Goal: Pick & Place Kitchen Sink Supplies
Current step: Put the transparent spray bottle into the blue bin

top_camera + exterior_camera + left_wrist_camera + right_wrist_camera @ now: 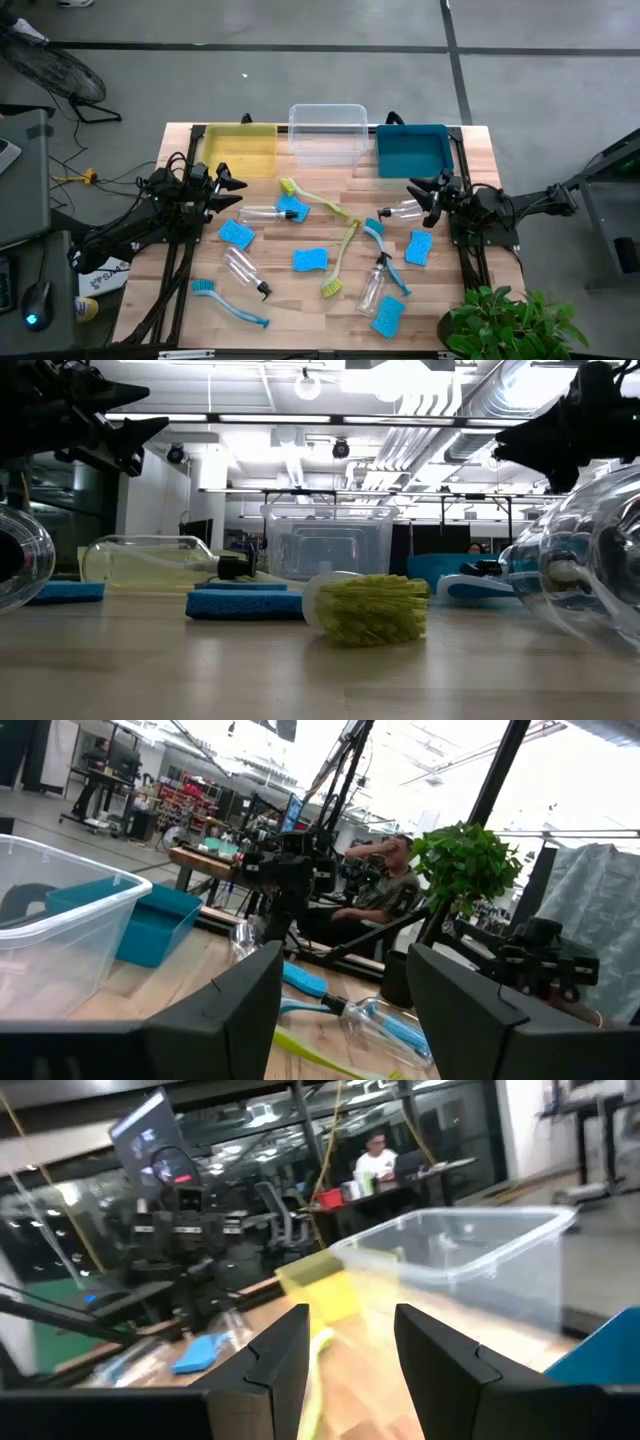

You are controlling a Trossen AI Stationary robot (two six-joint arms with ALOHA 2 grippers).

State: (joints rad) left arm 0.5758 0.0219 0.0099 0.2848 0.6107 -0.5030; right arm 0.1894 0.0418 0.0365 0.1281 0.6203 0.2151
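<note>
You have both arms parked at the table's sides, nothing held. Your left gripper [232, 194] hangs above the wood just in front of the yellow bin [240, 150], its fingers [225, 1015] spread apart with only air between them. Your right gripper [425, 196] sits in front of the teal bin [412, 151], fingers [440, 1350] likewise parted and empty, right beside the bottom end of a spray bottle [400, 211] — near it, not gripping it. The clear bin [327, 132] stands between the other 2 at the far edge; all 3 look empty. The supplies lie scattered on the table [300, 295]: 5 blue sponges, among them one by your left arm [236, 234], one in the middle [310, 260] and one near the front edge [388, 316]. A second bottle [262, 214] lies near your left gripper, a third [243, 269] below it, a fourth [372, 284] right of centre. A yellow-green brush [338, 268] meets another [315, 198] mid-table, a blue brush [228, 302] lies at front left, and another blue one [385, 255] runs under the fourth bottle. A potted plant [510, 322] stands at the front right corner — a person [385, 885] sits beyond the table.
</note>
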